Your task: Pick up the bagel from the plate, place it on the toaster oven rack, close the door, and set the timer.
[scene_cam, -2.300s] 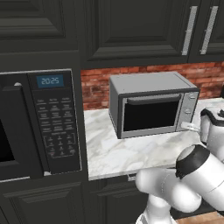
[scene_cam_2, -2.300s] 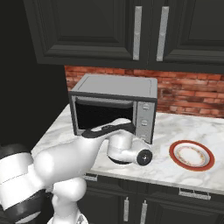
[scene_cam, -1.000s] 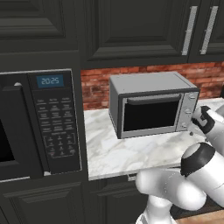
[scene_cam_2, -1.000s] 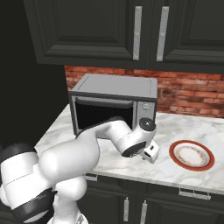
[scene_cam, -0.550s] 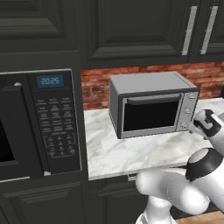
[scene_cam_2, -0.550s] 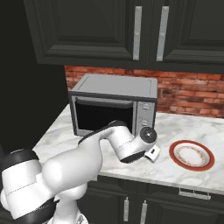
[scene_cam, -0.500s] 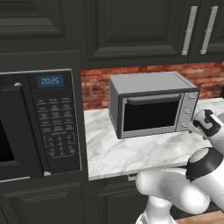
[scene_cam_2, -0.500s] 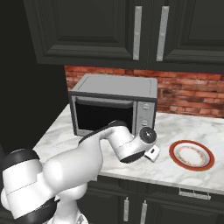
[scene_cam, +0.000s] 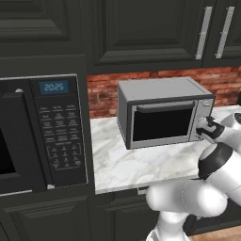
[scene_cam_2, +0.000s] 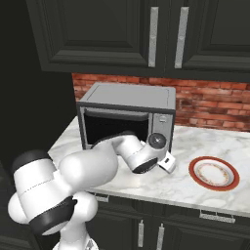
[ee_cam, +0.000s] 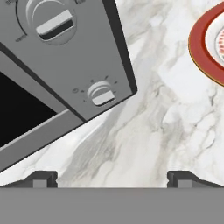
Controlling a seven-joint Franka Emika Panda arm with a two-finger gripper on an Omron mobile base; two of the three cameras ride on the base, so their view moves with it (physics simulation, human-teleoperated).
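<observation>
- Gripper point(ee_cam: 112, 177) jaws stand wide apart, holding nothing, near the oven point(scene_cam_2: 128, 100) knobs point(ee_cam: 100, 93) (door point(scene_cam: 163, 123) shut).
- Plate point(scene_cam_2: 214, 173) sits right, on the counter point(scene_cam_2: 195, 146).

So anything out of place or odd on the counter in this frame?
Nothing spilled, tipped or damaged. The toaster oven sits square on the marble counter with its door shut. The plate lies flat to its right and has no bagel on it. The open gripper hovers near the lower knob.
</observation>
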